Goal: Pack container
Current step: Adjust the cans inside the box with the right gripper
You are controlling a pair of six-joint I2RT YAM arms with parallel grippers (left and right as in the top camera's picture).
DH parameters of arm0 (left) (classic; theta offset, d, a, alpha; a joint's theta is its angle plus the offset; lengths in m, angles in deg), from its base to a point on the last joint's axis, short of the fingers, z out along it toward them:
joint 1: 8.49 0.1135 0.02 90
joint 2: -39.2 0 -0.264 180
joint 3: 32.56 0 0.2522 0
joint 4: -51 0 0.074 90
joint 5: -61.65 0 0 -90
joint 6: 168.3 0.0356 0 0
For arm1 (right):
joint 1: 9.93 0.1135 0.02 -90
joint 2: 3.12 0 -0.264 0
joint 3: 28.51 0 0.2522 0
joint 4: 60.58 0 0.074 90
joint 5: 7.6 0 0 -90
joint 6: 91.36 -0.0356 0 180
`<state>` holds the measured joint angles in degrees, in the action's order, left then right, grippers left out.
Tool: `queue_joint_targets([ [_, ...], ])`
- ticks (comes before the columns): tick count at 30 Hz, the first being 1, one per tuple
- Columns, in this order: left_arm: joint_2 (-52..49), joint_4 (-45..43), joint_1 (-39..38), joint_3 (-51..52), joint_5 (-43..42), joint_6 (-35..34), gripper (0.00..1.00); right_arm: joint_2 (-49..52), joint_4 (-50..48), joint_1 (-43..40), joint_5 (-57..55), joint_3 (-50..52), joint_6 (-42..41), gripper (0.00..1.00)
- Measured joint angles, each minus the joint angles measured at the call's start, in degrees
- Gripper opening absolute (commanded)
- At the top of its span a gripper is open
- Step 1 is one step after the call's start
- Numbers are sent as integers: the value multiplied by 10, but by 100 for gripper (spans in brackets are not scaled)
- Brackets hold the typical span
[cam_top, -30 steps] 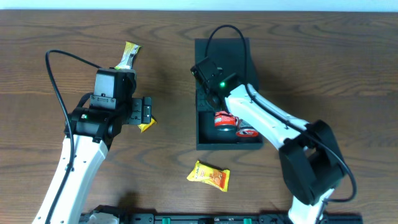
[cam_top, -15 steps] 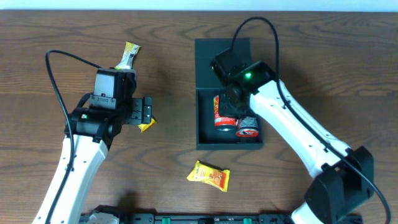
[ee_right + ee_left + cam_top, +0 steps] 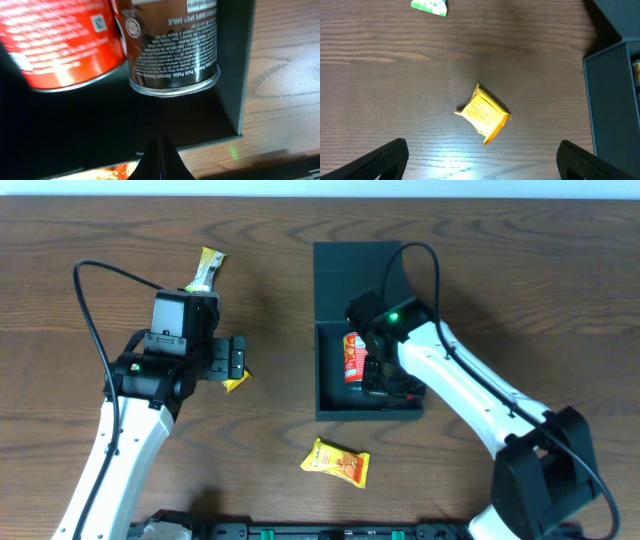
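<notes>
The dark teal container point(image 3: 330, 405) lies open at mid-table, its flap lid point(image 3: 350, 275) folded back on the far side. A red can point(image 3: 352, 358) lies inside, and the right wrist view shows this red can point(image 3: 60, 45) beside a brown can point(image 3: 172, 45) against the container wall point(image 3: 240, 75). My right gripper point(image 3: 390, 385) hangs over the box interior with its fingers pressed shut point(image 3: 160, 157) and empty. My left gripper point(image 3: 235, 360) stands wide open just above a yellow snack packet point(image 3: 484, 114), its fingers point(image 3: 385, 160) well apart on either side.
A second yellow-orange packet point(image 3: 335, 462) lies near the table's front edge. A yellow and green bar point(image 3: 208, 270) lies at the far left, its green end point(image 3: 430, 5) showing in the left wrist view. The container's side point(image 3: 615, 100) stands to the right of the left gripper.
My right arm has swung from the box's far left corner to over its near right part, now covering the brown can from above. The left arm has not moved.
</notes>
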<state>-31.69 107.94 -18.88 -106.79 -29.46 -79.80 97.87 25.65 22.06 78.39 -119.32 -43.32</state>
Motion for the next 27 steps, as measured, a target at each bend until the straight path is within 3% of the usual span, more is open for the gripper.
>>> queue_joint_targets([
  [11,0,0,0,0,0,0,96,0,-69,-6,-11,63,-2,2],
  [27,0,0,0,0,0,0,96,0,-131,-6,-94,64,4,2],
])
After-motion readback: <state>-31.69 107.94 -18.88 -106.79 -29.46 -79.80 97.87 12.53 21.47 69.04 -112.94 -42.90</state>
